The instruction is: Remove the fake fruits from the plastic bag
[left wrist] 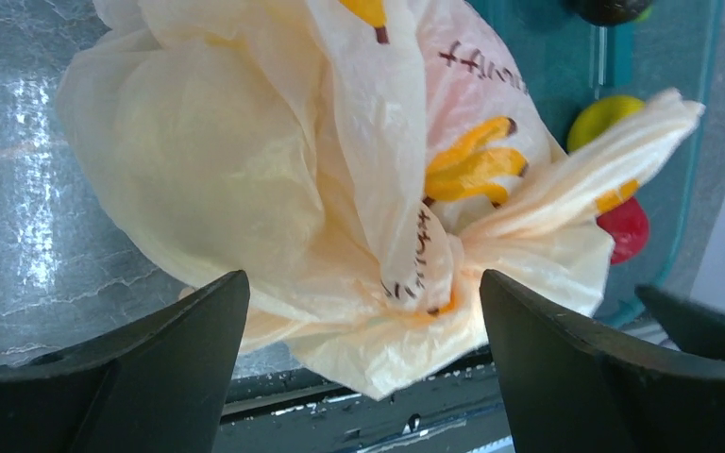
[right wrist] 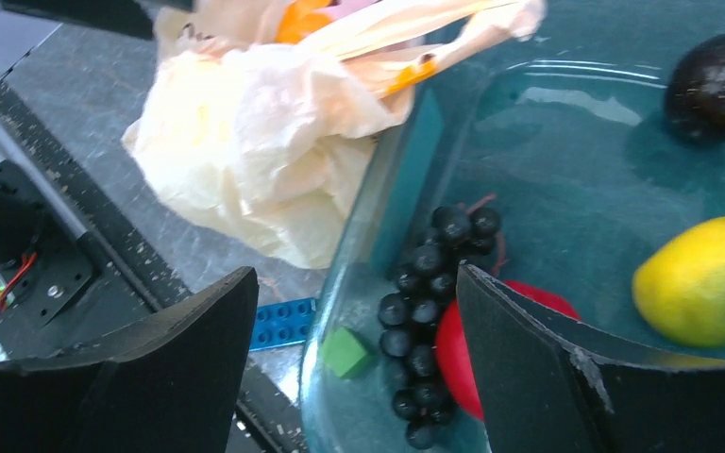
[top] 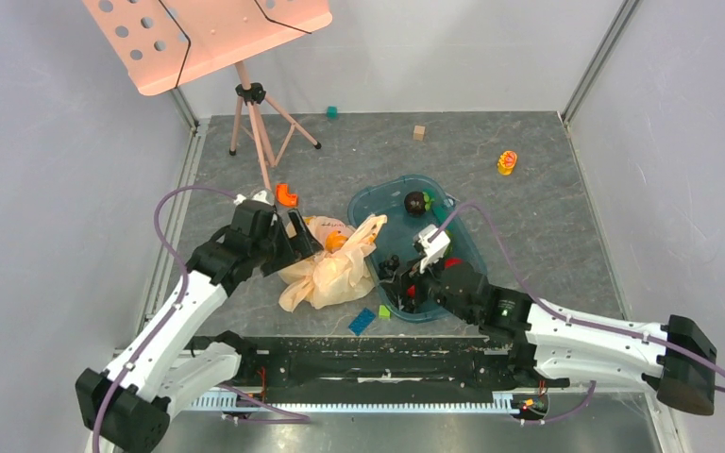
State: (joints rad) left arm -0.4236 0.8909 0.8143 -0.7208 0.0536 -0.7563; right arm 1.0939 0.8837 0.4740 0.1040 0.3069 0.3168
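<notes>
The plastic bag (top: 328, 272) lies crumpled on the table, left of the teal tray (top: 465, 247), one handle draped over its rim. Something orange (top: 336, 241) shows at its mouth. My left gripper (top: 300, 243) is at the bag's left side; in the left wrist view it (left wrist: 363, 302) is open, with the bag (left wrist: 245, 170) just beyond the fingertips. My right gripper (right wrist: 354, 302) is open over the tray's near rim (right wrist: 406, 142). In the tray lie a yellow lemon (right wrist: 708, 278), a red apple (right wrist: 453, 354), a black grape bunch (right wrist: 425, 293) and a dark plum (right wrist: 722, 85).
A blue brick (right wrist: 283, 321) and a green cube (right wrist: 345, 351) lie by the tray's near corner. A music stand (top: 245, 104) stands at the back left, with an orange piece (top: 286, 195) nearby. A teal cube (top: 331, 111), a wooden block (top: 419, 132) and a yellow-orange toy (top: 507, 162) lie at the back.
</notes>
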